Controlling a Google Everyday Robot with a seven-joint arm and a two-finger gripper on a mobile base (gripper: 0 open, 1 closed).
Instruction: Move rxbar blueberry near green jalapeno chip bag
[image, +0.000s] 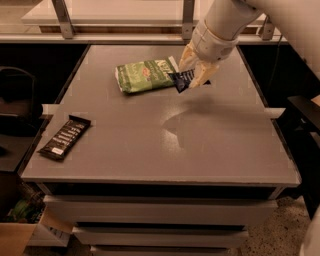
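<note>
Two-fingered gripper (194, 74) at the far side of the table (200, 150), clamped on the blue bar (182, 80). Holds it tilted, just right of the green chip bag (145, 76). Longer dark bar (65, 137) near the left edge.

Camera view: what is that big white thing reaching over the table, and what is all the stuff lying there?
That is a robot's arm. There is one picture, looking down on a grey table from the front. At the arm's end is the gripper, over the table's far side. Its jaws pinch a small dark blue snack, the rxbar blueberry, right beside the green jalapeno chip bag, which lies flat. Near the left edge lies a longer black-brown bar.
</note>
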